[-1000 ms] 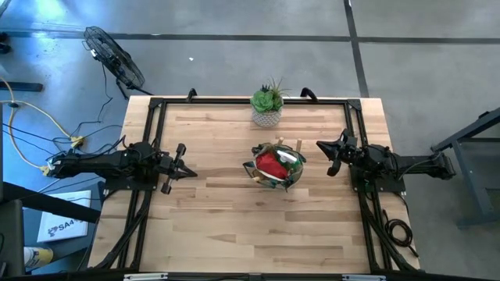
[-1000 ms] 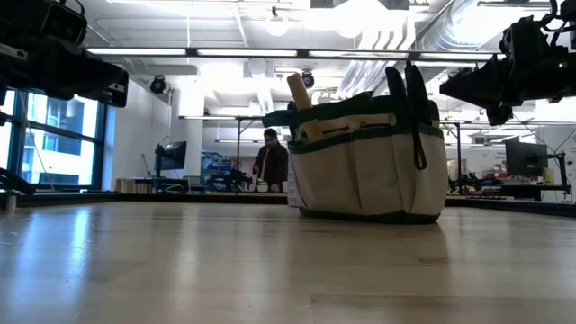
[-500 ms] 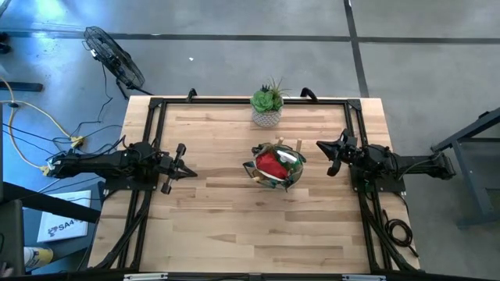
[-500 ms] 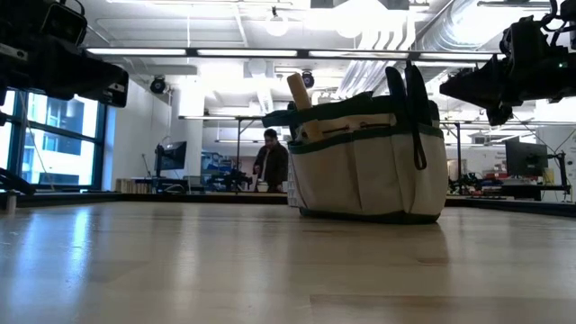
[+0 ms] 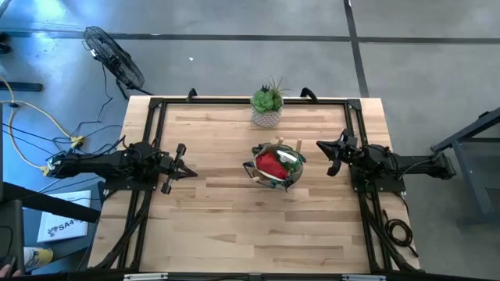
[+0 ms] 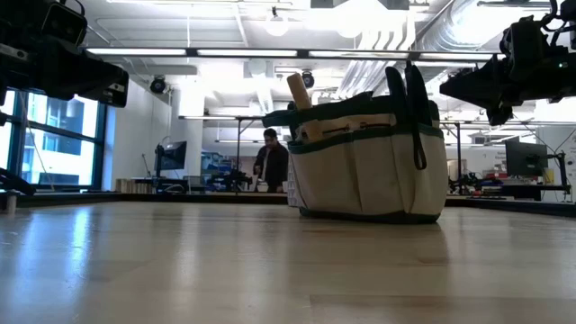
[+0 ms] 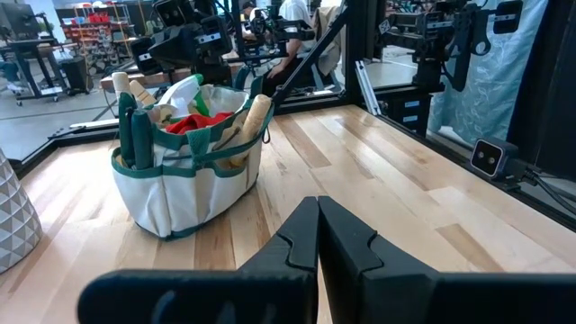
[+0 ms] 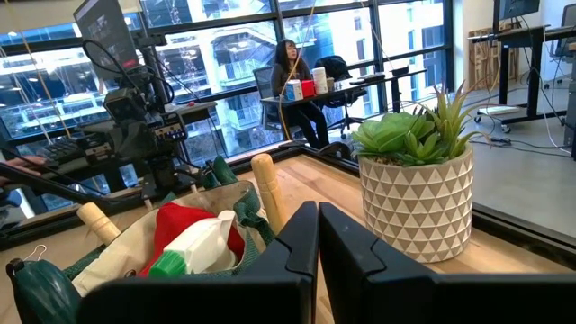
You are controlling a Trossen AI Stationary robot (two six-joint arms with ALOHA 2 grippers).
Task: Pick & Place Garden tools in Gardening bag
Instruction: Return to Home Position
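Observation:
The gardening bag (image 5: 275,165) stands on its base at the table's middle, a tan canvas tote (image 6: 369,166) with a dark green rim. Garden tools fill it: a red soft item (image 8: 184,227), a white spray bottle (image 8: 193,250), and wooden handles (image 7: 255,115) that stick up over the rim. My left gripper (image 5: 191,173) is shut and level at the table's left side, pointing at the bag from a distance. My right gripper (image 5: 319,145) is shut and level at the right side, close to the bag, touching nothing.
A green spiky plant in a white pot (image 5: 267,107) stands near the far edge, just behind the bag. Bare wooden tabletop (image 5: 234,226) stretches along the near side. A black frame (image 5: 152,117) borders the table. People sit or stand in the room beyond.

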